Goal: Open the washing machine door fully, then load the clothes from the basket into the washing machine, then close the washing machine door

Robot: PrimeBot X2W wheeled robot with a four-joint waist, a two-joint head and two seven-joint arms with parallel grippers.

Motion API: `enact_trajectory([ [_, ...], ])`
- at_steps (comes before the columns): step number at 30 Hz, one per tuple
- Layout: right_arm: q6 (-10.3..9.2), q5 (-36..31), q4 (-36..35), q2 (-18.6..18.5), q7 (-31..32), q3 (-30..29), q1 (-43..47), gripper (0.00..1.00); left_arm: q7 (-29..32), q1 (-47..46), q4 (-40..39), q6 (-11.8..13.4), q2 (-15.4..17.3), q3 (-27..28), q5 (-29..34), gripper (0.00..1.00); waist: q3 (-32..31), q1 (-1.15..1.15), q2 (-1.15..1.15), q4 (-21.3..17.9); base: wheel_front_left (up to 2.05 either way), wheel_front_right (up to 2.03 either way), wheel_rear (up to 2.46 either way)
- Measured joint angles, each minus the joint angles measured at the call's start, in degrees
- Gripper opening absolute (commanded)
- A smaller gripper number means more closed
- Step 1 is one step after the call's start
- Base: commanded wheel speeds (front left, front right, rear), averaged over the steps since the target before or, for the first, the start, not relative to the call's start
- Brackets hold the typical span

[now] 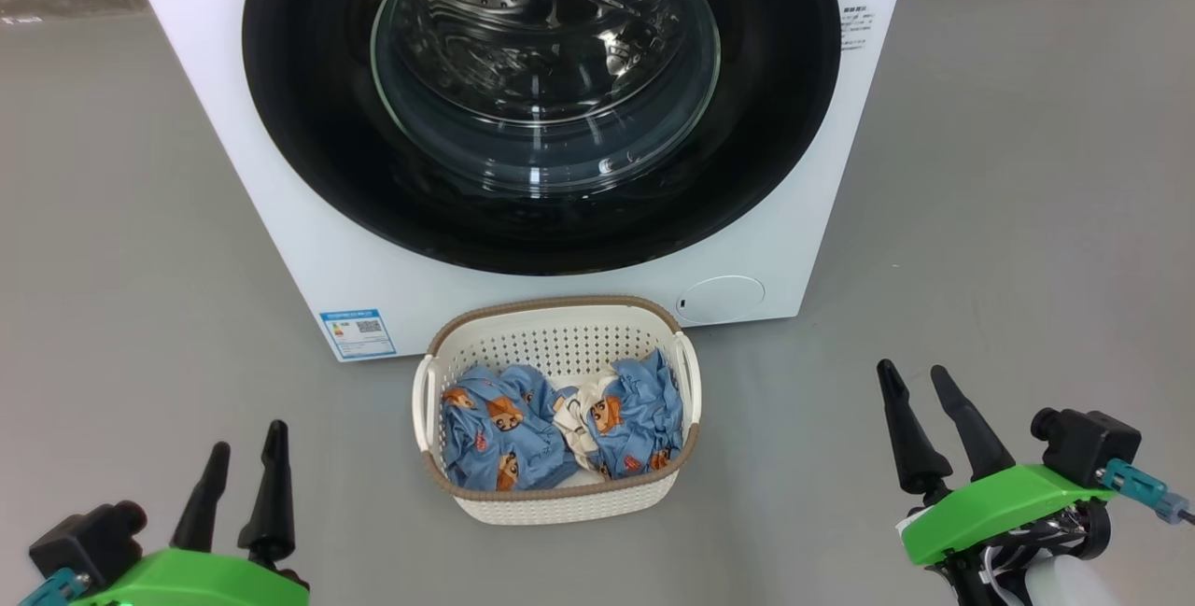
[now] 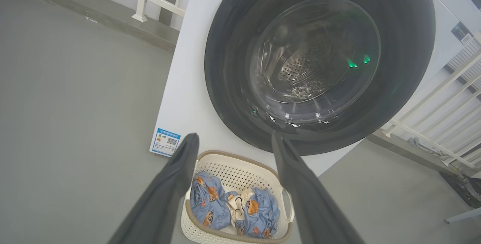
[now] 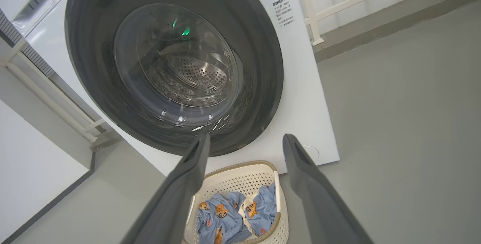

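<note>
The washing machine door (image 1: 308,74) is shut, with the basket (image 1: 560,505) of clothes (image 1: 509,429) just below its rim. Over open floor (image 1: 140,260) on either side hover the left hand (image 1: 247,438) and right hand (image 1: 912,371), fingers apart.

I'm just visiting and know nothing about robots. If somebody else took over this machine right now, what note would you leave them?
Left gripper: open, empty, low to the left of the basket.
Right gripper: open, empty, low to the basket's right.
Washing machine door: looks shut, flush against the washing machine.
Basket: on the floor just in front of the machine, below the door. The clothes lie inside it.
Done: nothing yet.
Left: open the door fully, load the clothes, close the door.
</note>
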Motion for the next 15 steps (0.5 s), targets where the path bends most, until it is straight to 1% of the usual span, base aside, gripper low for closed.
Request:
enact_trajectory([
  [15, 0.0, -12.17, 0.24, 0.04, -2.45, -0.34, -0.95, 1.0, -2.52, -0.06, -0.11, 0.0, 0.42, 0.86, 10.15, 1.0, -0.48, 0.0, 0.0, 0.06, 0.0, 0.0, 0.0],
])
